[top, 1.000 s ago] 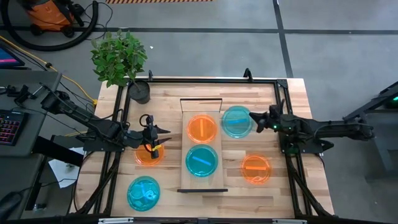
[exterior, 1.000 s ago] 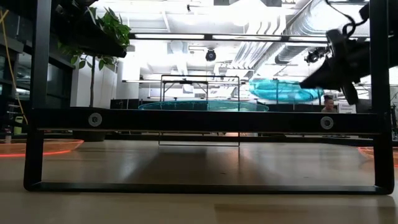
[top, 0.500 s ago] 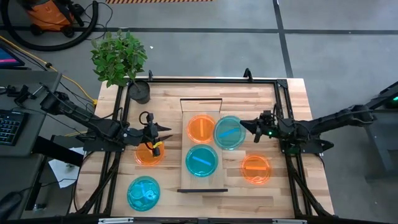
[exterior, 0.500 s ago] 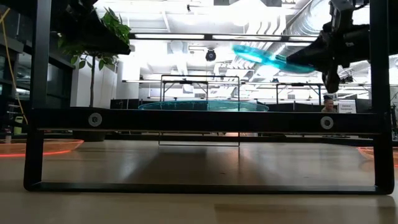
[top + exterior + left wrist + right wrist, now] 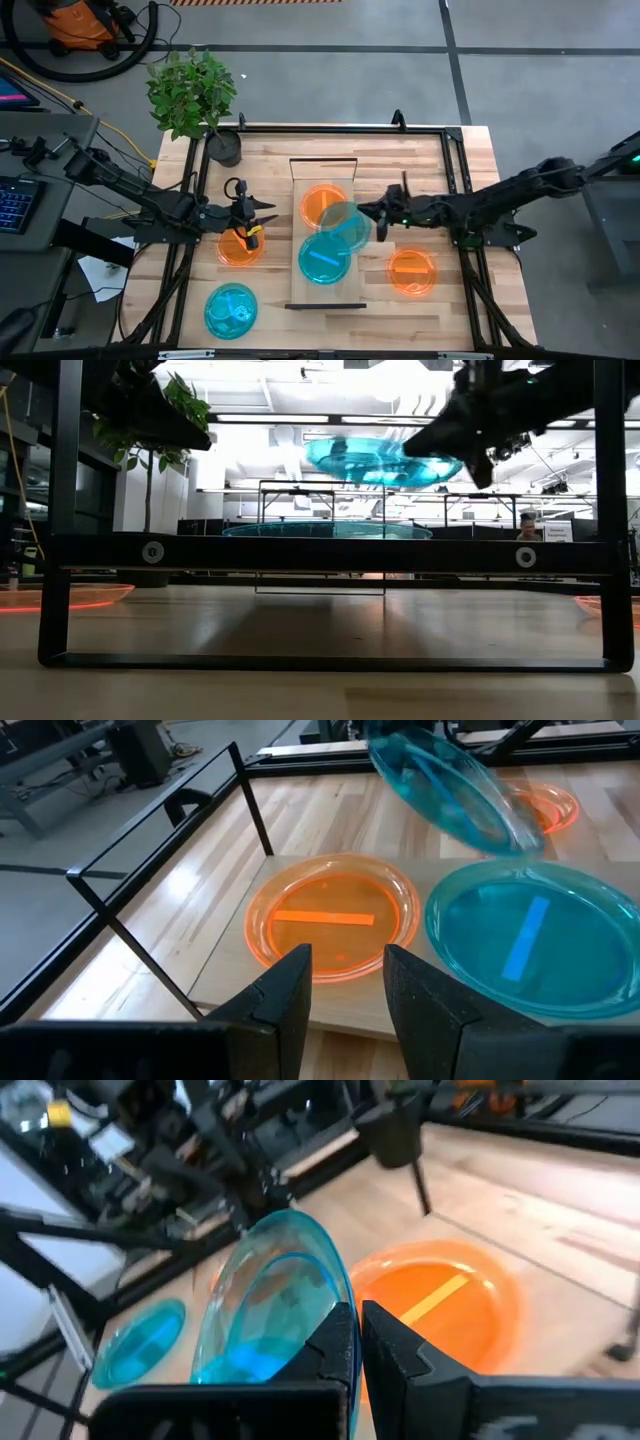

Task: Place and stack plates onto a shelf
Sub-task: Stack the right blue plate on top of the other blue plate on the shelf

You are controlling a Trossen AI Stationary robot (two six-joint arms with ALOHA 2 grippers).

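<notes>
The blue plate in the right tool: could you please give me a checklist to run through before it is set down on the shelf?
1. Right tool shut on the carried blue plate: ok.
2. Carried plate over the shelf: ok.
3. Plate level: not ok, tilted in the left wrist view.
4. Centred over the blue plate on the shelf: not ok, it overlaps the orange plate on the shelf too.
5. Left tool clear of the shelf, open above another orange plate: ok.

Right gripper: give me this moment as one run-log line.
right gripper: shut on blue plate, held above shelf | left gripper: open, over orange plate off shelf | shelf: one orange, one blue
</notes>
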